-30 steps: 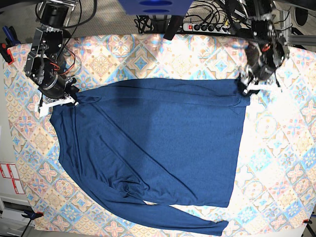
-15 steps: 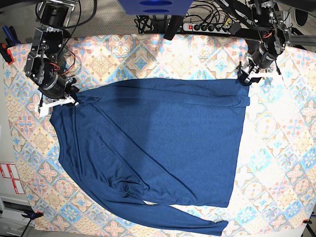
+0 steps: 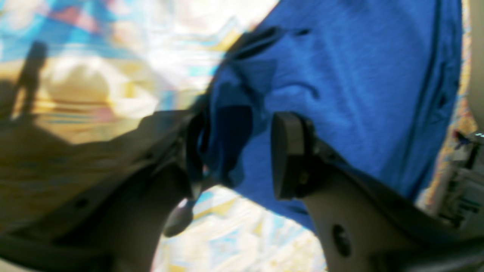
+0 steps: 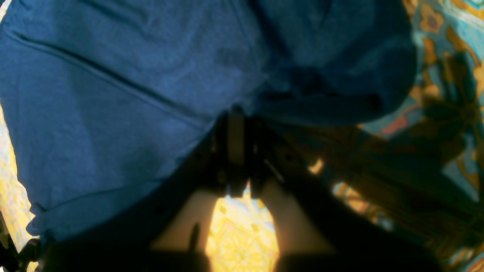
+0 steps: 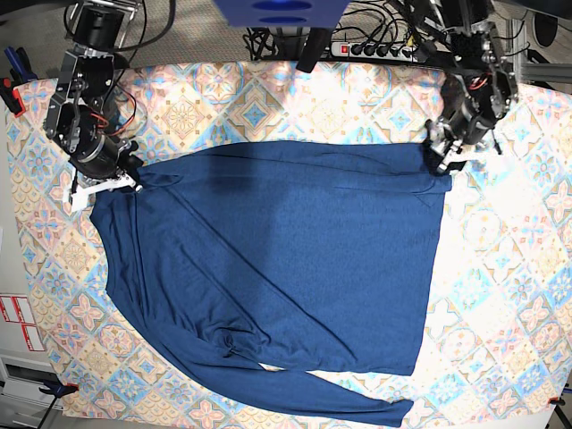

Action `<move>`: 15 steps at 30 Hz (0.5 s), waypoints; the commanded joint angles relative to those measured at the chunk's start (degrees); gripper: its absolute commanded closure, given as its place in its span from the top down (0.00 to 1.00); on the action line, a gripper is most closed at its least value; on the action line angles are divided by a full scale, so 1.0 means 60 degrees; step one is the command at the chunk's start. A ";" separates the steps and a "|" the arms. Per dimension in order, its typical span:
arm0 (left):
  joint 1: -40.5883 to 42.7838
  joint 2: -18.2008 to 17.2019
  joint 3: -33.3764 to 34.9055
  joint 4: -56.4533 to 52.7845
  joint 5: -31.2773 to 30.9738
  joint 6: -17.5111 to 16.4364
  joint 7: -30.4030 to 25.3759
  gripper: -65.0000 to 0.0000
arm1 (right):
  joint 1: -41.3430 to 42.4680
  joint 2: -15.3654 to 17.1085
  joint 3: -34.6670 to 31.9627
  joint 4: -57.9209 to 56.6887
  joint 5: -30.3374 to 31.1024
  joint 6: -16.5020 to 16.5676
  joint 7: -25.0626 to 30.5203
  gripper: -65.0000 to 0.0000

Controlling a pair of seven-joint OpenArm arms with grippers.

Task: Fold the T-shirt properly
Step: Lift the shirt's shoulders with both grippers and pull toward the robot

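Patterned tiles in blue, orange and cream cover the table (image 5: 268, 98), where the T-shirt (image 5: 286, 259) lies spread nearly flat, one long sleeve trailing along the near edge. Your right gripper (image 5: 125, 177) is pinched closed on the T-shirt's far corner on its side. Your left gripper (image 3: 234, 151) has its jaws spread wide around the opposite far corner, cloth between them but not yet clamped. Close fully on a good bite of that hem before lifting, then raise both corners evenly so the thin knit does not slip or skew.
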 commanded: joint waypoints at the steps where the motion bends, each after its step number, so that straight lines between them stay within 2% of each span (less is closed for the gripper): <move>1: -0.0041 -0.0074 -0.0023 0.0129 -0.0119 -0.0081 -0.0050 0.22 | 0.0089 0.0136 0.0043 0.0203 0.0083 0.0060 0.0109 0.00; 3: -0.0143 -0.0059 -0.0023 0.0129 -0.0119 -0.0096 -0.0050 0.00 | 0.0089 0.0136 0.0043 0.0217 0.0083 0.0060 0.0080 0.00; 9: -0.0070 -0.0118 -0.0053 0.0187 -0.0207 -0.0096 -0.0035 0.00 | 0.0089 0.0136 0.0058 0.0247 0.0083 0.0060 0.0065 0.00; 15: 0.0912 -0.0411 -0.0067 0.1037 -0.0236 -0.0155 -0.0035 0.00 | -0.0189 0.0151 0.0102 0.0247 0.0083 0.0060 0.0051 0.00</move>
